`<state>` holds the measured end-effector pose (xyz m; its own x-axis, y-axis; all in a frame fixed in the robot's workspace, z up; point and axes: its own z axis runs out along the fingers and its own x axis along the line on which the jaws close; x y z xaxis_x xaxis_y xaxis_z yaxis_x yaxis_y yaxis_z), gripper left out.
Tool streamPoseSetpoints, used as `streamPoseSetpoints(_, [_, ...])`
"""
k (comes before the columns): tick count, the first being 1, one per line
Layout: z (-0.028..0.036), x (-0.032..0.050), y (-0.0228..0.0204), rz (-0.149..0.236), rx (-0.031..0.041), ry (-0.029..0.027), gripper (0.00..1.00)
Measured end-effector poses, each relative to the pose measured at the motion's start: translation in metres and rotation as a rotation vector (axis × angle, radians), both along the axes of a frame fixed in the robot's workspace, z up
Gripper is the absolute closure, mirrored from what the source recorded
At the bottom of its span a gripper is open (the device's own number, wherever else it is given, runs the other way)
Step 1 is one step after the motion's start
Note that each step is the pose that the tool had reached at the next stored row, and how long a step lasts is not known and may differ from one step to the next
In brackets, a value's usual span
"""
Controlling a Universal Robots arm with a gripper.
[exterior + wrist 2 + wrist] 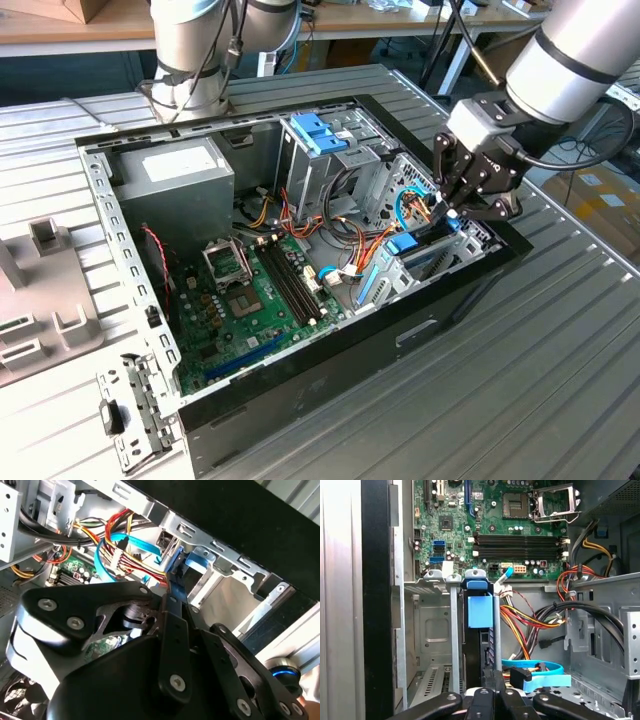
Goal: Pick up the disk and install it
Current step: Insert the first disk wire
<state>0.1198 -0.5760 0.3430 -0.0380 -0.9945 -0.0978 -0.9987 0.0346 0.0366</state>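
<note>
The disk [479,650] stands on edge in a slot of the metal drive bay [432,630] at the case's front corner. It shows as a dark slab between two rails, with a light-blue carrier tab [480,611] at its far end. My gripper [493,676] hangs right over the disk's near end with its black fingers pressed together. I cannot tell whether they touch the disk. In the exterior view the gripper [452,213] reaches into the case at the exterior view's right. In the second wrist view the shut fingers [175,595] point at the blue tab [197,560].
The open computer case [330,350] holds a green motherboard [250,290], a grey power-supply box [175,180] and a drive cage with light-blue tabs [320,135]. Red, yellow and blue cables [530,625] lie beside the bay. A loose metal bracket [130,420] lies outside the case.
</note>
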Motion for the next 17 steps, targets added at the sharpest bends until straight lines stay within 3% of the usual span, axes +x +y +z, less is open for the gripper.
streamPoseSetpoints(6, [0.0106,0.0038,0.0,0.0,-0.0002,-0.0001,0.89])
streamPoseSetpoints(17, [0.0184,0.0228,0.0,0.0,-0.0002,0.0046,0.89])
